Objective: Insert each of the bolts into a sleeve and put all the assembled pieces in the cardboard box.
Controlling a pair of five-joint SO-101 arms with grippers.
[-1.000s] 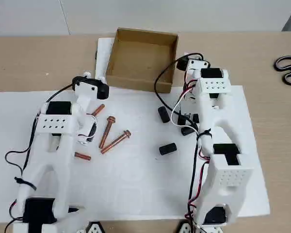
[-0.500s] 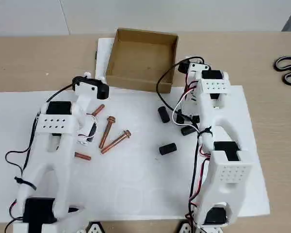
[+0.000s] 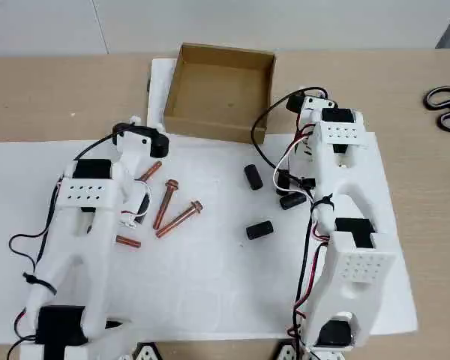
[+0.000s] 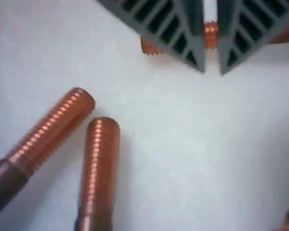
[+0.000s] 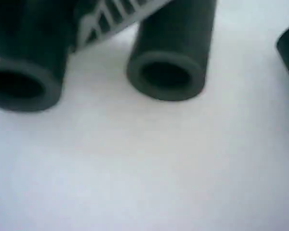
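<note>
The left claw [image 4: 212, 70] is empty just above a bolt, low over the white sheet [image 3: 210, 285] toward the desk's left edge, probably so you can carry it to a sleeve [image 5: 166, 74]. The right claw [image 3: 289, 183] sits among the sleeves right of centre, presumably to steady one. You cannot tell whether it is open or closed. The cardboard box [image 3: 210, 127] stands at the far edge.

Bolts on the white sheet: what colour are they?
Shiny copper. The bolts show it best in the left wrist view, threads and all.

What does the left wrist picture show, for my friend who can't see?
Two dark grey ribbed fingers, almost closed, sit in front of a copper threaded bolt on a white sheet. Two more copper bolts lie nearby, tips close together.
</note>
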